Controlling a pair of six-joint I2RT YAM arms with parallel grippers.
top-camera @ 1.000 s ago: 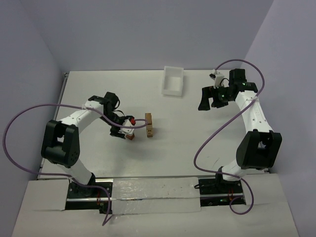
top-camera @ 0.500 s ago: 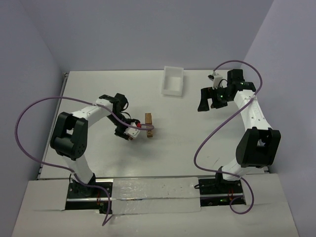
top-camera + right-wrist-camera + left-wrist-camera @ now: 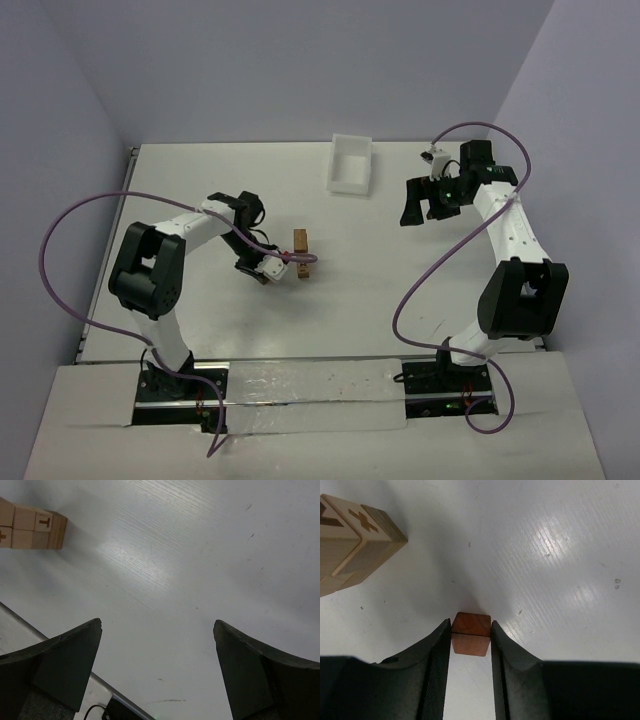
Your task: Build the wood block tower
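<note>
The left gripper (image 3: 471, 636) is clamped on a reddish-brown cube (image 3: 471, 625) down at the desk (image 3: 400, 290), near the wood block tower (image 3: 302, 254). It should lift straight and keep the cube level. The right gripper (image 3: 422, 203) hangs with its jaws apart

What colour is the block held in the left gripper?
The block is reddish-brown, darker than the tan stack beside it; clearest in the left wrist view.

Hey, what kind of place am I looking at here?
Likely a robotics lab bench: left arm and right arm bolted to a white table, plain walls around, just wooden blocks and a white tray.
</note>
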